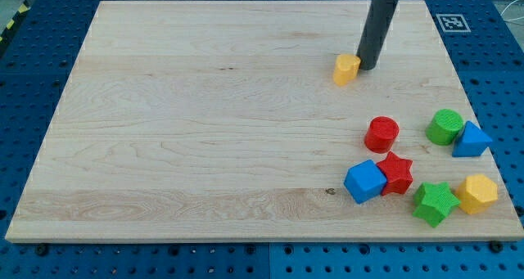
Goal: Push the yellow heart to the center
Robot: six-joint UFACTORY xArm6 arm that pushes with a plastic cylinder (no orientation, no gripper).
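Wooden board (205,123) sat on blue pegboard table (33,83). Camera view: yellow heart (346,68) was upper right of centre, my tip (366,66) touching its right side, holding nothing. Other blocks bunched lower right: red cylinder (381,134), blue cube (364,182), red star (396,173).

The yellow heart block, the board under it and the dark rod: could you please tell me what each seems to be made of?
The small yellow heart-shaped block looks like matte plastic, possibly 3D-printed: flat even colour, no gloss, though it is too small to be sure. The pale rectangular board looks like unvarnished wood: long grain lines and a small knot. The dark straight rod, my tip touching the heart's right side, appears smooth matte plastic or rubber; I cannot tell which.
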